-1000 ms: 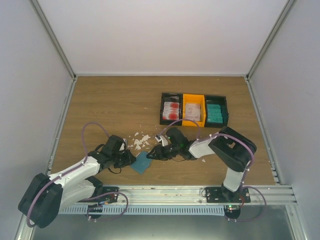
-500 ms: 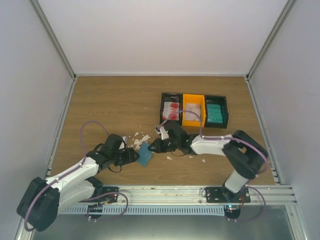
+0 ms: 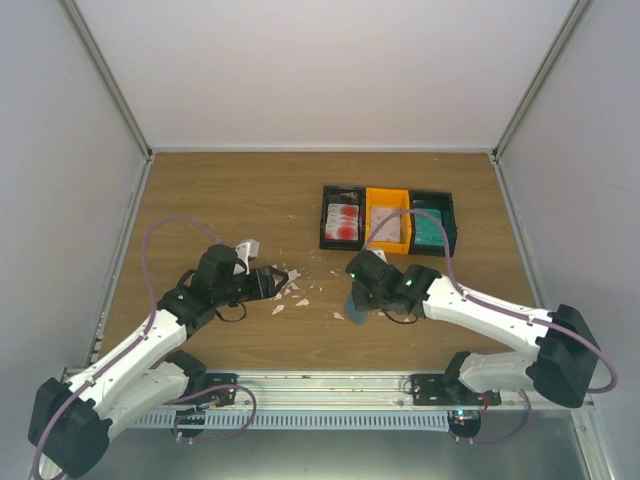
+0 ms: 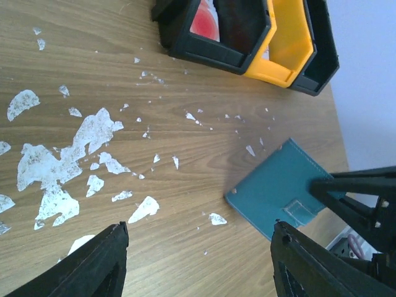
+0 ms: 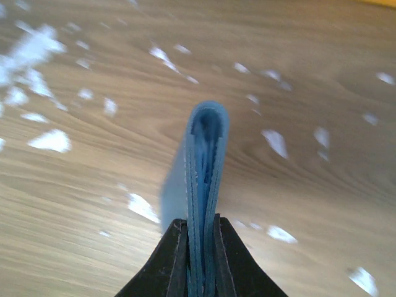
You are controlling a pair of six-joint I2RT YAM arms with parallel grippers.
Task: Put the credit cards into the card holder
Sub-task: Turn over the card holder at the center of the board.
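The blue card holder (image 3: 354, 304) is clamped on edge between my right gripper's (image 3: 358, 296) fingers, just over the wood. The right wrist view shows it edge-on (image 5: 203, 167) between the shut jaws of the gripper (image 5: 201, 247). The left wrist view shows its flat face (image 4: 278, 189). My left gripper (image 3: 268, 283) is open and empty, left of the holder, over white scraps; it also shows in the left wrist view (image 4: 198, 260). The credit cards lie in the tray: red-blotched (image 3: 343, 220), pale (image 3: 388, 223), teal (image 3: 431, 225).
The black-and-orange three-compartment tray (image 3: 388, 246) stands right of centre, behind the right gripper; it also shows in the left wrist view (image 4: 281, 55). Irregular white scraps (image 3: 290, 285) litter the wood between the grippers, seen also from the left wrist (image 4: 55, 161).
The card holder passed from beside my left gripper to my right gripper, which carried it to the right. My left gripper rose and is open.
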